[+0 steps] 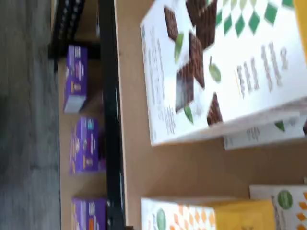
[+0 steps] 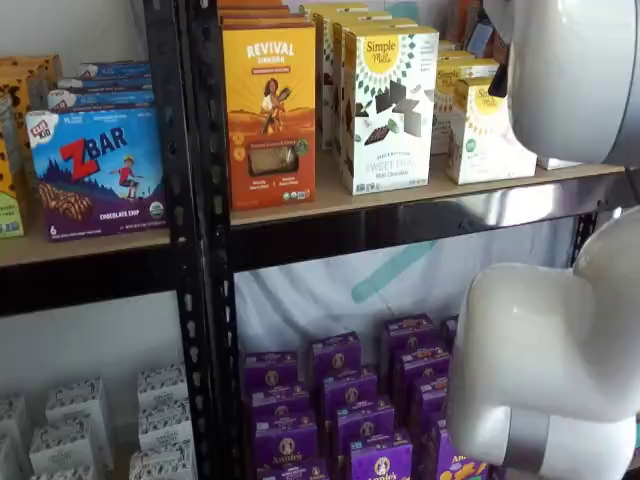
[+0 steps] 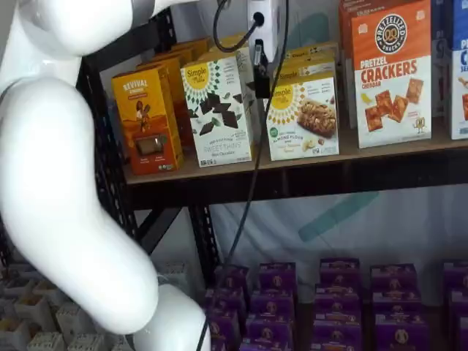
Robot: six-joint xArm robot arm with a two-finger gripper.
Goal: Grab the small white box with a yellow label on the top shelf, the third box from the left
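Note:
The small white box (image 3: pixel 303 117), short with a yellow sunburst logo, stands on the top shelf (image 3: pixel 219 167) between a taller white box with chocolate squares (image 3: pixel 217 110) and a pretzel crackers box (image 3: pixel 392 73). It also shows in a shelf view (image 2: pixel 482 135). My gripper (image 3: pixel 259 77) hangs from above in front of the gap between the chocolate-squares box and the small white box. Its black fingers show side-on with no plain gap and nothing in them. In the wrist view the chocolate-squares box (image 1: pixel 211 67) lies across bare shelf board (image 1: pixel 192 167) from a white box with orange-yellow marks (image 1: pixel 201 215).
An orange Revival box (image 2: pixel 268 100) stands left of the chocolate-squares box. A black front rail (image 3: pixel 307 179) edges the shelf. Purple boxes (image 3: pixel 329 300) fill the lower level. A Zbar box (image 2: pixel 98 170) sits in the left bay. My white arm (image 3: pixel 66 183) blocks the left of one shelf view.

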